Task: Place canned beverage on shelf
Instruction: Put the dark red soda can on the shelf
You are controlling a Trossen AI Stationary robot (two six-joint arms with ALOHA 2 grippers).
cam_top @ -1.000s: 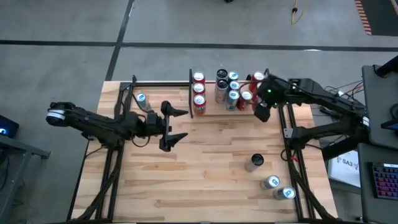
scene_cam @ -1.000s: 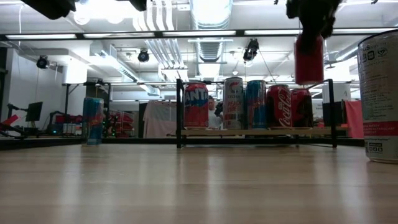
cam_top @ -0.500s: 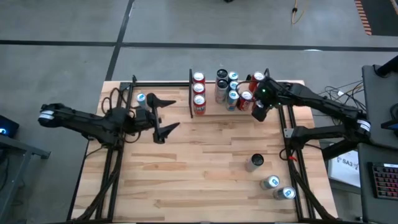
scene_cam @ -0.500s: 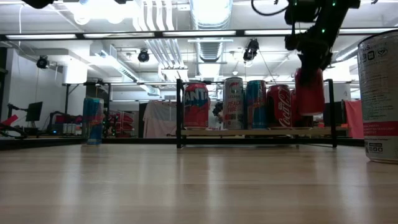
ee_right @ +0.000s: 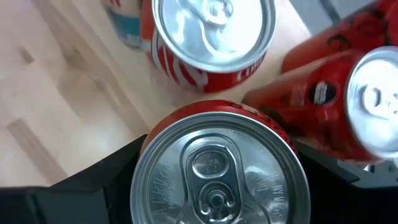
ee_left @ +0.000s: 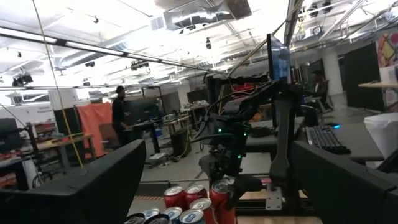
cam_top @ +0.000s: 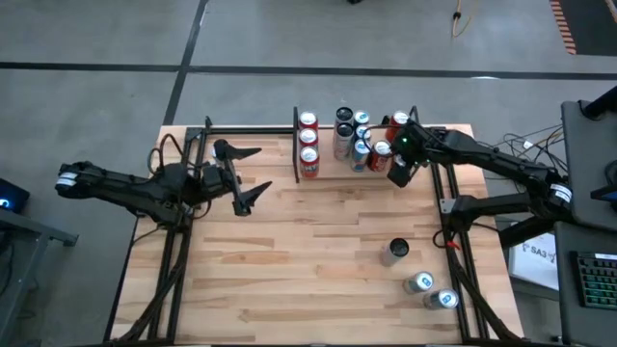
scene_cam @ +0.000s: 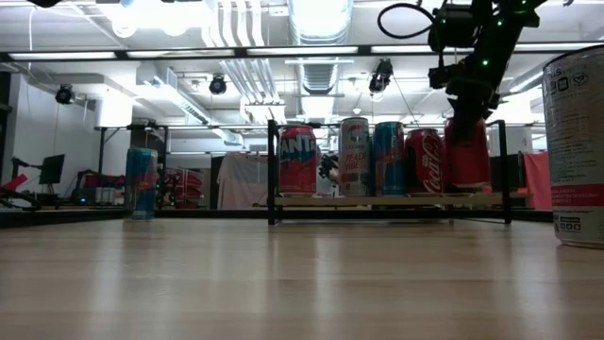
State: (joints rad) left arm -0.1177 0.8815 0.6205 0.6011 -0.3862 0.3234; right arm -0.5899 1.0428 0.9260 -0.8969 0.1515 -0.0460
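The right gripper (cam_top: 400, 172) holds a red can (ee_right: 221, 168) from above, with one dark finger on each side of the can's body, so the can stays upright while it comes to its place. In the low view this red can stands at the right end of the shelf (scene_cam: 387, 200), and its bottom seems to be at the level of the board or just above it; I cannot tell if it already rests there. It sits just beside a red cola can (scene_cam: 423, 162), probably to keep the row tight.

The shelf, at the far side of the table (cam_top: 318, 270), already contains several upright cans: red ones, white ones (scene_cam: 355, 157) and blue ones (scene_cam: 388, 159). Three more cans (cam_top: 421, 281) wait on the near right part of the table, and one blue can (scene_cam: 141, 183) stands alone at the far left.

The left gripper (cam_top: 246, 175) waits at the left over the table, fingers spread wide, holding nothing.
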